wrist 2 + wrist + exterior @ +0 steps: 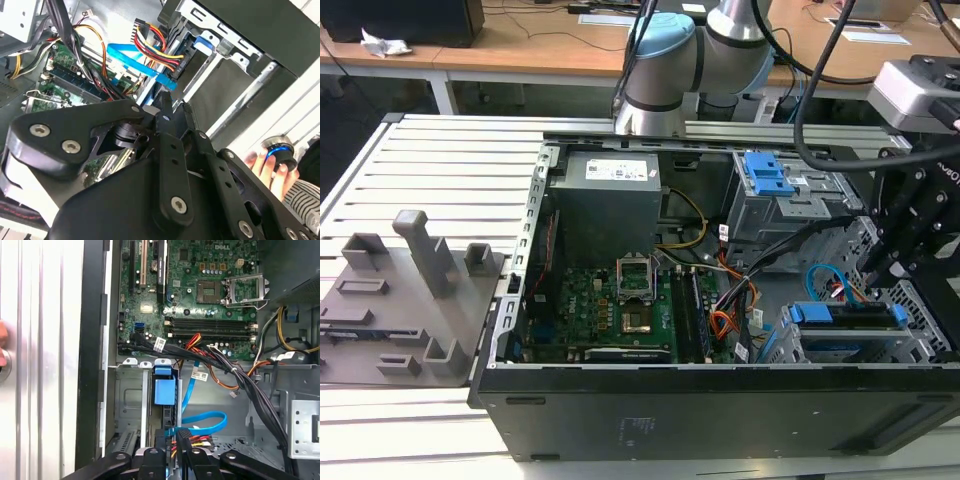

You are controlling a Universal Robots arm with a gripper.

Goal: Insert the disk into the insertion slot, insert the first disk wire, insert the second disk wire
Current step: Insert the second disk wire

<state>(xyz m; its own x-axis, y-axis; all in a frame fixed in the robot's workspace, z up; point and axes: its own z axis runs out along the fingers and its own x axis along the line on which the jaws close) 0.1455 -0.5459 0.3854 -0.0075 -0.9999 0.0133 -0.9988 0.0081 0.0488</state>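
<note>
Wooden desks [520, 45] line the back of the room, and in front of them a ribbed white metal table [440, 160] carries an open black computer case [720, 400] lying on its side. On the exterior view's left of the case sits a grey plastic fixture plate with upright blocks [400, 300]. Inside the case are a green motherboard [610, 300], a grey power supply box [605, 200] and, toward the exterior view's right, a taller grey metal cage with a ribbed blue plastic clip [767, 172].

At the near right corner of the case in the exterior view, the flat disk in its bright blue plastic carrier [845, 316] sits inside the insertion slot of light grey perforated sheet metal [920, 335]. In the first wrist view the carrier's blue tab [164, 390] shows at the mouth of the bay, and a flat blue data cable [205, 422] and a bundle of red, yellow and black power wires [192, 440] end just beside the drive.

A silver and pale blue robot arm [670, 60] reaches over the case, its black gripper [880, 262] lowered to the disk's connector end. In the second wrist view the black fingers [165, 112] are drawn close together at the cable plugs; whether they pinch a plug I cannot tell. A person's hand [272, 167] rests on a round blue-ringed knob [279, 152] outside the case.
</note>
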